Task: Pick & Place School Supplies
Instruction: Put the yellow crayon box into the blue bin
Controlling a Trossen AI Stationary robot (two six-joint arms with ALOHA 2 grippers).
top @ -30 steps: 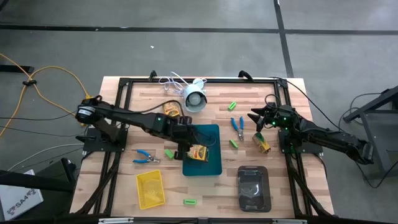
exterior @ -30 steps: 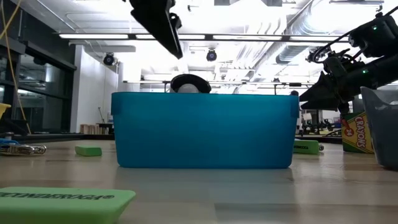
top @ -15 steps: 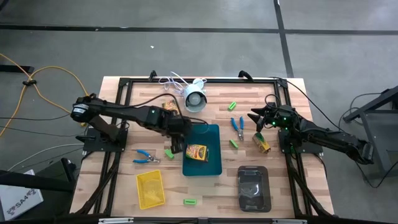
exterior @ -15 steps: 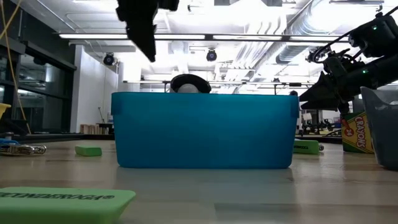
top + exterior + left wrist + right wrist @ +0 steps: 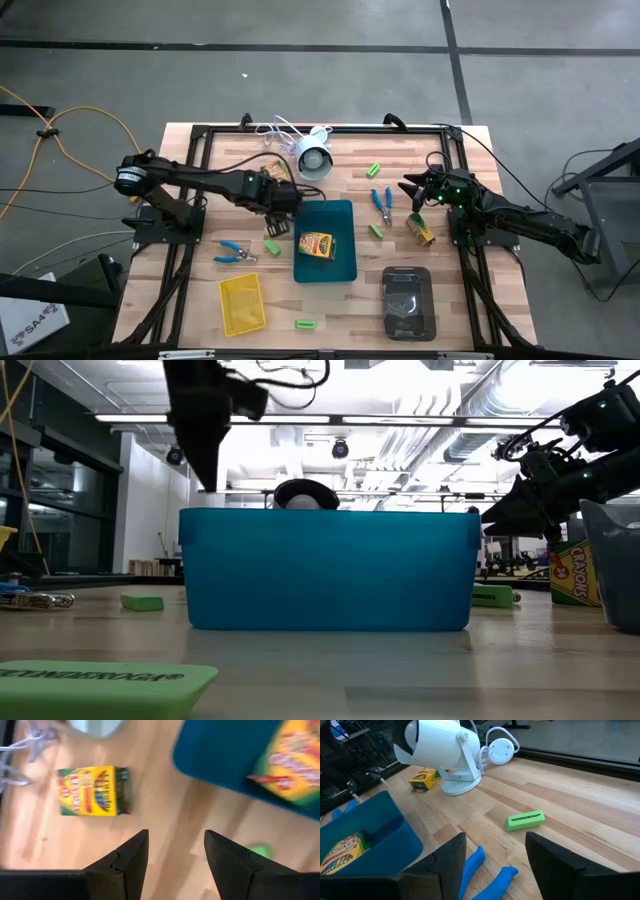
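Wooden table [image 5: 470, 310]: teal tray [image 5: 340, 268] holds one crayon box [image 5: 319, 244].

Even, bright light falls from above on the counter [image 5: 440, 300], and shadows there are short and soft. At counter height the ceiling lamps [image 5: 400, 390] glare white, leaving the left claw [image 5: 205, 470] a black silhouette. The green eraser [image 5: 100, 682] nearest that lens is out of focus. The left wrist view is smeared (motion blur): the crayon box [image 5: 92, 791] reads soft. The right wrist view is sharp.
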